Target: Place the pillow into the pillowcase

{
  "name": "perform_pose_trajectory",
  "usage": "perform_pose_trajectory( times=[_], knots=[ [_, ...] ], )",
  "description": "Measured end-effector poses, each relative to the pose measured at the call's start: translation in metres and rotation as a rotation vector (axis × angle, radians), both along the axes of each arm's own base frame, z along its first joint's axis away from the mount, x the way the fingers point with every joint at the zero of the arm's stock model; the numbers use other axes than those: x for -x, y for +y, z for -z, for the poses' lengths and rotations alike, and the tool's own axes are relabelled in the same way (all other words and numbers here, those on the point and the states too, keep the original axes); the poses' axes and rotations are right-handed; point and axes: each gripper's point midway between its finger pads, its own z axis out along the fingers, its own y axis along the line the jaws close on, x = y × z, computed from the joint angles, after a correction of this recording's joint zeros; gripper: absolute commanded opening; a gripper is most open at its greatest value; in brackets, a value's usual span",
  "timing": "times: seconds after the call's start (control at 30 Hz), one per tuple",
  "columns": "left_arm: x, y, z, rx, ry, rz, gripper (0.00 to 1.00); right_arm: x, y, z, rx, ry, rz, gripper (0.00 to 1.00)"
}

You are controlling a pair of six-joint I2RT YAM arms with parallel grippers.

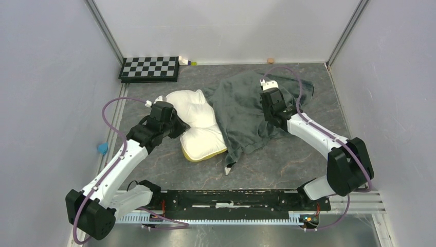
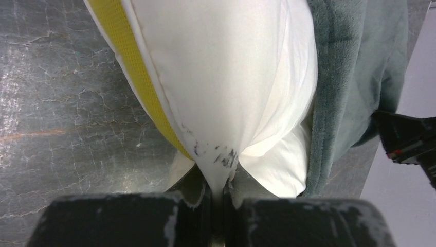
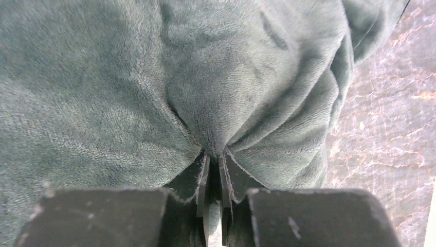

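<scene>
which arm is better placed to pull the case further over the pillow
Right, probably: the right gripper is shut on a fold of the pillowcase, which already overlaps the pillow. The left gripper pinches the pillow itself, anchoring it.

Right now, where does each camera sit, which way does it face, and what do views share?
Top external: fixed above and behind the bases, looking down at the table, pillow and pillowcase; left arm and right arm show.
Left wrist: on that wrist, looking along the left gripper, shut on the pillow by its yellow band; own fingers at bottom.
Right wrist: on that wrist, looking along the right gripper, shut on pillowcase plush; own fingers at bottom.
Shared: all three show the pillowcase.
</scene>
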Motion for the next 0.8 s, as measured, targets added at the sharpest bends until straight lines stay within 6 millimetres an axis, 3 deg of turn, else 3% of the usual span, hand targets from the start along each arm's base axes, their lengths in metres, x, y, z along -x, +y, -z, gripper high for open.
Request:
perform_pose_trajectory(
  times=[0.07,0.23,0.47,0.53,0.63,0.8],
  knots=[
    [0.001,0.001,0.0,-0.004,0.004,0.0,0.02,-0.005,0.003,-0.01,-0.006,-0.016,-0.003,0.0],
    [0.003,0.003,0.001,-0.015,0.012,0.002,0.02,-0.016,0.015,-0.051,-0.023,-0.063,-0.022,0.0],
    [0.002,0.003,0.003,-0.018,0.019,0.004,0.02,-0.023,0.059,-0.138,-0.063,-0.209,-0.104,0.03],
    [0.003,0.004,0.004,-0.027,0.021,0.009,0.02,-0.02,0.064,-0.151,-0.053,-0.231,-0.115,0.06],
    [0.004,0.006,0.006,-0.04,0.028,0.013,0.02,-0.018,0.064,-0.158,-0.031,-0.24,-0.115,0.02],
    [0.006,0.007,0.005,-0.043,0.025,0.018,0.02,-0.014,0.061,-0.152,-0.015,-0.213,-0.114,0.0]
  ],
)
